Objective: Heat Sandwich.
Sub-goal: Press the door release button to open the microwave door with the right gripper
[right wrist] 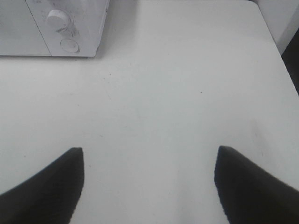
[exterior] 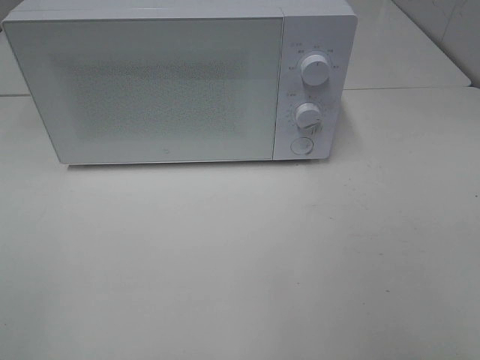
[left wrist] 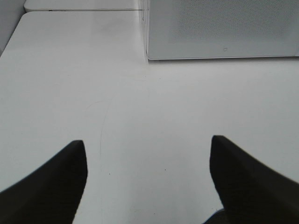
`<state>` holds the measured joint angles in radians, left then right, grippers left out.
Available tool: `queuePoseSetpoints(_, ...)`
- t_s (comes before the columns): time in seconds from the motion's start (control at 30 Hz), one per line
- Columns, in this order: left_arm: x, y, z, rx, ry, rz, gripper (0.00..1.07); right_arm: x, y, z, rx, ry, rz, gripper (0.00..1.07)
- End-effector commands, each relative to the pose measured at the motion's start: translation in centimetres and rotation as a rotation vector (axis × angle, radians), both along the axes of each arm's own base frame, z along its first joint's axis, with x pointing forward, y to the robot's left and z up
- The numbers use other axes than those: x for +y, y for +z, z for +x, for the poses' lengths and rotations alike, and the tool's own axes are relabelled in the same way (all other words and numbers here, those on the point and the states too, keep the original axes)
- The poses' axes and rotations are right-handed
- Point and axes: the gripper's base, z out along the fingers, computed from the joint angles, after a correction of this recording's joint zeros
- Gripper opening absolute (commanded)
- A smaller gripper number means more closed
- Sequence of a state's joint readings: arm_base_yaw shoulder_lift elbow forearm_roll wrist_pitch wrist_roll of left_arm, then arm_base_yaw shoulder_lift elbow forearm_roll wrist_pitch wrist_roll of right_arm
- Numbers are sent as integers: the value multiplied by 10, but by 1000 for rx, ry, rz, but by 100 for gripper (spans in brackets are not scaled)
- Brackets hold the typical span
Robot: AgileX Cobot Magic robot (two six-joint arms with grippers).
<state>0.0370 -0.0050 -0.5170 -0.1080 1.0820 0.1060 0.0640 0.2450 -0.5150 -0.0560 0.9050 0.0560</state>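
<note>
A shut white microwave point(exterior: 165, 90), its inside hidden, is sitting at the back of the counter point(exterior: 240, 262). The left claw point(left wrist: 148, 158) and right claw point(right wrist: 148, 168) are hovering over open surface, jaws spread apart.

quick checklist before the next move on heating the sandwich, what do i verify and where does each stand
1. Microwave door fully shut: ok.
2. Left gripper open and empty: ok.
3. Right gripper open and empty: ok.
4. Sandwich in sight: not ok, no view shows it.
5. Sandwich behind that door: cannot tell, nothing shows through it.
6. Table in front of the door free of obstacles: ok.
</note>
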Motion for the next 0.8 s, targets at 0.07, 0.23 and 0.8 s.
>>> queuePoseSetpoints(0.07,-1,1,-2,-27,3,-11,70,-3,-11,-14,47,-25,-7,75)
queuePoseSetpoints(0.23,-1,1,-2,-27,3,-11,70,-4,-8,-32,-75,-26,8,75)
queuePoseSetpoints(0.8,0,1,0,-17,4,-9,70,-4,-9,-46,-164,-15,8,75)
